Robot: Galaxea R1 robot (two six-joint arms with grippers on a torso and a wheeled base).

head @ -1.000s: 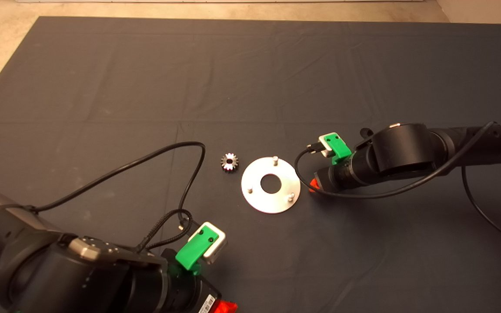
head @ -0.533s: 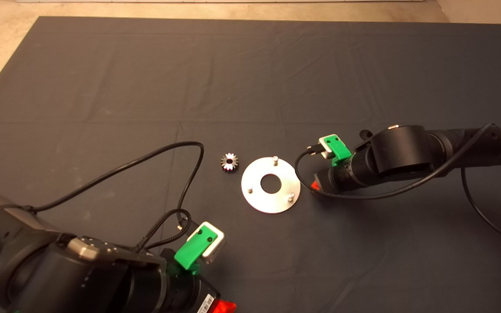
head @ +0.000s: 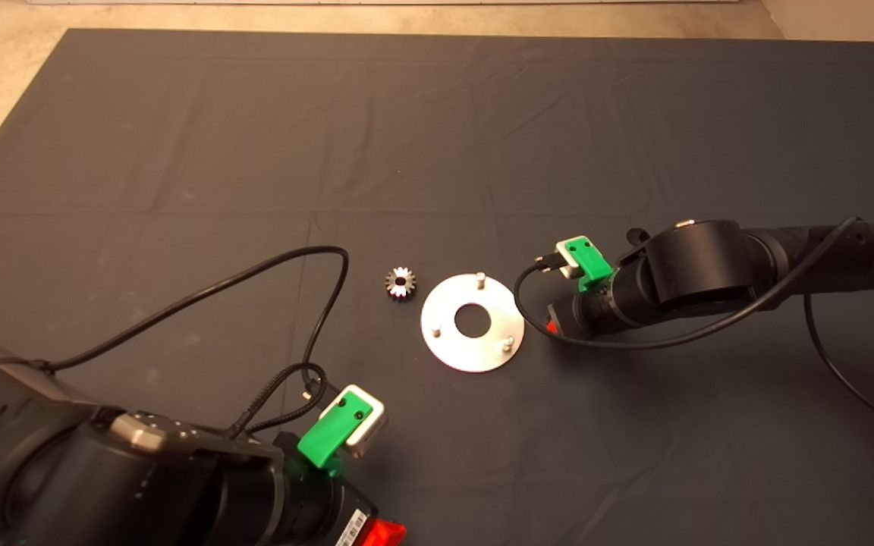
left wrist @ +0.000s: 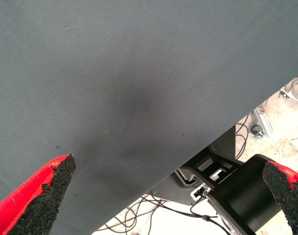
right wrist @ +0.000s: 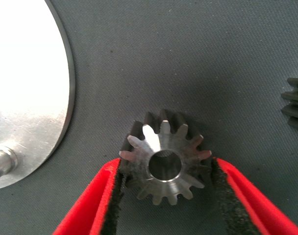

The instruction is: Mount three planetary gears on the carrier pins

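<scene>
Head camera looked down from above on dark mat (head: pixel 437 136), both arms entering from sides. Left wrist camera, near mat's edge, faced bare mat (left wrist: pixel 114 83) and floor beyond, past own red fingers (left wrist: pixel 38 196). Right wrist camera sat very close above gear (right wrist: pixel 164 164) beside silver disc (right wrist: pixel 26 88). Head and right wrist views shared disc (head: pixel 472 322) and its pin (head: pixel 507 343).

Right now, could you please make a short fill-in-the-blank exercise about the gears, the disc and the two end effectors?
1. The silver disc carries ___ upright pins.
2. The right end effector has its fingers closed on a ___.
3. The left end effector has its fingers ___.
4. In the head view, one gear lies on the mat ___ the disc.

Missing words: three; gear; open; beside
</scene>
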